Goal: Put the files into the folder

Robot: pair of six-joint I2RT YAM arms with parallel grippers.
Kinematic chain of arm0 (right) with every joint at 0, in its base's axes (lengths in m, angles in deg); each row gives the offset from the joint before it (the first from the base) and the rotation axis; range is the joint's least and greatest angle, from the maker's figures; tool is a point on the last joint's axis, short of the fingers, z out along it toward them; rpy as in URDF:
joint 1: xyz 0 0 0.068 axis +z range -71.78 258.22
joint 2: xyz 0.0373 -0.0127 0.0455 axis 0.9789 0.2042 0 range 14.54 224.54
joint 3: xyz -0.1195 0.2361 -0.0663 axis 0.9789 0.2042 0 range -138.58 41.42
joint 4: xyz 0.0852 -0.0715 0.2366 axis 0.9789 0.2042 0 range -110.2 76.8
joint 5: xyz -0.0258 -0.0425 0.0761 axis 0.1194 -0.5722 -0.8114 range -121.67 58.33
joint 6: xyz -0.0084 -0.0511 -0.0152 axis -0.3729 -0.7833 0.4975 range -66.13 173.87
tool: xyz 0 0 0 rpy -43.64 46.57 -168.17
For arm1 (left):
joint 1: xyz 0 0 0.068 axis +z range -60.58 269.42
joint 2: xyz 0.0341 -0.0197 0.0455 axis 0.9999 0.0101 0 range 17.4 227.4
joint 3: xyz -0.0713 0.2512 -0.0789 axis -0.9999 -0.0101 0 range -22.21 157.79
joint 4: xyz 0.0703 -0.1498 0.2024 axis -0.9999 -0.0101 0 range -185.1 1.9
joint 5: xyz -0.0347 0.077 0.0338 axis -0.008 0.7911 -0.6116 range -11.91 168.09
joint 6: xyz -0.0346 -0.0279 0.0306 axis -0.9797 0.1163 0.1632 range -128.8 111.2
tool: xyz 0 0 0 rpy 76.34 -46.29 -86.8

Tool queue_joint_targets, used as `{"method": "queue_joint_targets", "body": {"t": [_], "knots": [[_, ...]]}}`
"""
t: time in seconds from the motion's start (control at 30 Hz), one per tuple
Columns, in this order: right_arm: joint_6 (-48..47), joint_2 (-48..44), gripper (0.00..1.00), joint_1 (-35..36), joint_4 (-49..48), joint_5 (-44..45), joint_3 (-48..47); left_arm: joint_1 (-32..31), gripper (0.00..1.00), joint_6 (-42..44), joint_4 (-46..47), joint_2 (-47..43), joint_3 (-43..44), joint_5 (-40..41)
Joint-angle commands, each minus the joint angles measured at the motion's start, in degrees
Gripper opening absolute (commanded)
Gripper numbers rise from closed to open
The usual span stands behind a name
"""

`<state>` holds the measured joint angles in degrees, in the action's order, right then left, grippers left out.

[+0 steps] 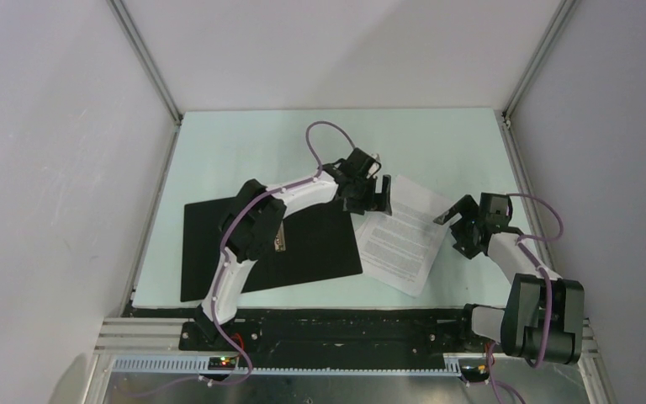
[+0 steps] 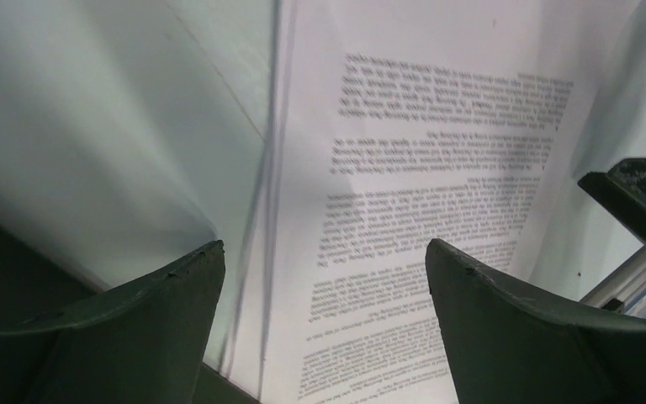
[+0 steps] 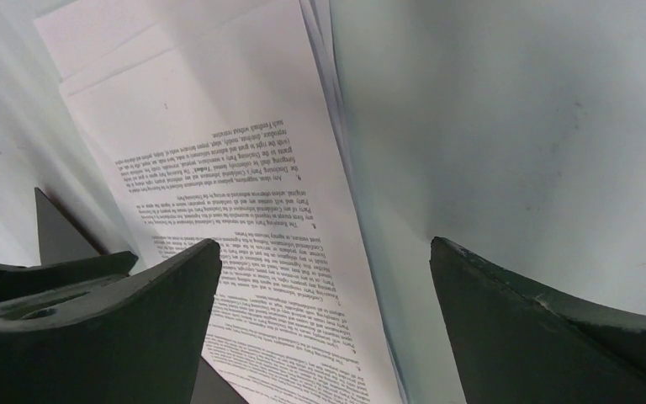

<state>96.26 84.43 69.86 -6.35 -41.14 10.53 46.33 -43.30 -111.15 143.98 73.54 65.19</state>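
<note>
L gripper [image 1: 372,204] & R gripper [image 1: 454,234]: jaws fully apart, nothing held, both over the files [image 1: 404,240]. Files lie flat on table [image 1: 244,151], just right of opened folder [image 1: 320,248].

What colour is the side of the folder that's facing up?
Black. The folder shows best in the top external view.

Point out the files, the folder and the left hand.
files [image 1: 404,240], top view, middle of the printed top sheet.
folder [image 1: 324,244], top view, bare black inside face.
left hand [image 2: 324,252], left wrist view, midway between its open fingertips.
</note>
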Motion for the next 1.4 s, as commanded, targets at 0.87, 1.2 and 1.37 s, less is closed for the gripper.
{"method": "queue_joint_targets", "body": {"t": [0.87, 1.2, 1.37], "knots": [[-6.8, 14.8, 1.00, -4.4, 6.2, 8.3, -19.5, -10.4, 0.97, -21.5, -0.6, 5.3, 5.5, -2.5], [-11.6, 11.2, 0.99, -4.3, 16.7, 18.5, -29.5, -8.2, 1.00, -10.7, -1.7, -0.2, 10.5, 0.0], [-13.8, 9.6, 0.99, 9.0, 22.7, 21.0, -34.4, -4.7, 0.99, -5.5, -3.5, -14.0, 0.6, 6.7]]}}
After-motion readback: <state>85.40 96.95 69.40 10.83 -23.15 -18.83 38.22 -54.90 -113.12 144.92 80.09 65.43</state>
